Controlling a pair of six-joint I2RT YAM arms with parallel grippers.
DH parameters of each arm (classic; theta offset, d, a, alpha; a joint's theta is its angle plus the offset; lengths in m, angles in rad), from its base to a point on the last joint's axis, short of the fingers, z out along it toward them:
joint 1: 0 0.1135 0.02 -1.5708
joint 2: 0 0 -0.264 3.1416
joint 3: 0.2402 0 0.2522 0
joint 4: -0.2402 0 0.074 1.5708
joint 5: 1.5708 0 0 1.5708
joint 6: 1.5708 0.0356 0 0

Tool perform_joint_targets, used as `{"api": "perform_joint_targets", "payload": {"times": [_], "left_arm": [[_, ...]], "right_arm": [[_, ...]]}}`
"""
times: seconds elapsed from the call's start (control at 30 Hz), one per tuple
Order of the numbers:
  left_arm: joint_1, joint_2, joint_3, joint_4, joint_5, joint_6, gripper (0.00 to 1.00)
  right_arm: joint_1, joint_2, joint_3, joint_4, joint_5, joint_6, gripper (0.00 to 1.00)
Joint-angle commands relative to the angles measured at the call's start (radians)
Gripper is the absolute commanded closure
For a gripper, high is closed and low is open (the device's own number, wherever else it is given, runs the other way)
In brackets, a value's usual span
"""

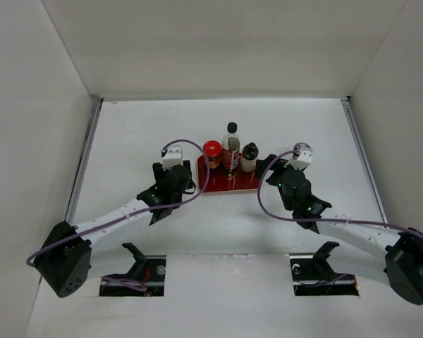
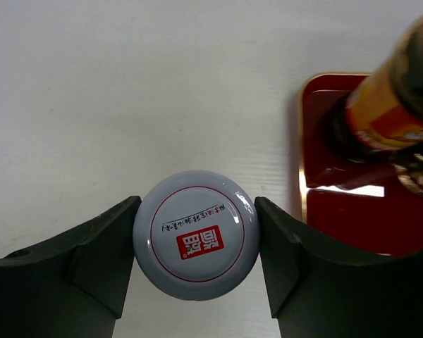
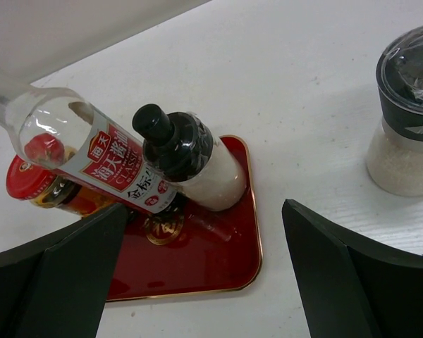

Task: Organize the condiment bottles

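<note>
Both jaws of the left gripper (image 2: 196,239) clamp the round, glossy silver-grey jar lid (image 2: 196,234); that slick curved rim could slip free when lifted. The right gripper (image 3: 204,225) hangs wide apart.

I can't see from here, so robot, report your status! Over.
Left fingers pinching grey-lidded jar, off the red tray. Right fingers open, empty. Grinder jar sits off tray. Nothing blocking.

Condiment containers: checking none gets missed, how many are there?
5. On the red tray: red-lidded jar, tall bottle, small black-capped bottle. Left of the tray, a white-lidded jar within the left claw. Right of it, a clear-capped jar on the table.
</note>
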State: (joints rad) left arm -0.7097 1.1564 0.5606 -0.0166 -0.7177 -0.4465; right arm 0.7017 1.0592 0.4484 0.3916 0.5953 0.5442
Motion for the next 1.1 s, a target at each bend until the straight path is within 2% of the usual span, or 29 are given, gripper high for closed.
{"api": "perform_joint_targets", "payload": {"times": [0.0, 0.27, 0.8, 0.97, 1.07], "left_arm": [[-0.078, -0.067, 0.14, 0.127, -0.012, 0.032, 0.64], [-0.182, 0.095, 0.252, 0.251, 0.032, 0.052, 0.65], [-0.207, 0.379, 0.338, 0.432, 0.116, 0.095, 0.65], [-0.208, 0.42, 0.322, 0.437, 0.104, 0.095, 0.62], [-0.214, 0.437, 0.314, 0.437, 0.101, 0.095, 0.55]], "right_arm": [[0.009, -0.01, -0.001, 0.084, -0.014, 0.005, 0.02], [0.009, -0.042, -0.02, 0.087, -0.019, 0.003, 0.02], [-0.015, -0.067, -0.045, 0.093, -0.038, 0.013, 0.02], [-0.018, -0.053, -0.042, 0.093, -0.04, 0.013, 0.02], [-0.018, -0.051, -0.037, 0.09, -0.034, 0.008, 0.01]]}}
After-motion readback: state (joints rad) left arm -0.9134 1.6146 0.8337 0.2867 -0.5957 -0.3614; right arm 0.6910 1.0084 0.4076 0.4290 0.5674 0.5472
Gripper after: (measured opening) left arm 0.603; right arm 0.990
